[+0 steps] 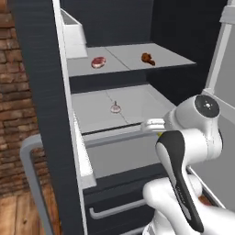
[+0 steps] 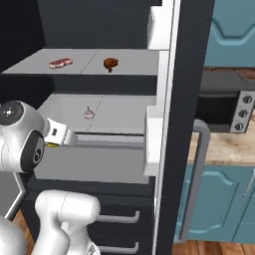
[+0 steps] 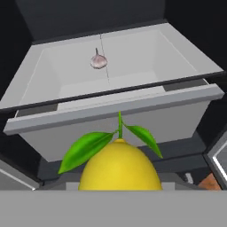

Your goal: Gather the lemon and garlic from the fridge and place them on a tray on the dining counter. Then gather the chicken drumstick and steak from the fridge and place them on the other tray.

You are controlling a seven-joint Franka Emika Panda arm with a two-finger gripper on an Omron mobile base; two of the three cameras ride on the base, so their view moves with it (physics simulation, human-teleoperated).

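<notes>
The fridge stands open. My gripper is just in front of its middle shelf drawer, shut on the lemon. The lemon is bright yellow with green leaves and hides the fingertips. A sliver of the lemon peeks out under the white hand. The garlic lies alone on the pale shelf beyond, also seen as garlic and garlic. On the shelf above sit the steak at left and the brown chicken drumstick at right. The trays and dining counter are out of view.
Open fridge doors flank the arm on both sides, with a long grey door handle at right. Below are lower drawers with bar handles. To the right are a steel oven and teal cabinets. A brick wall stands left.
</notes>
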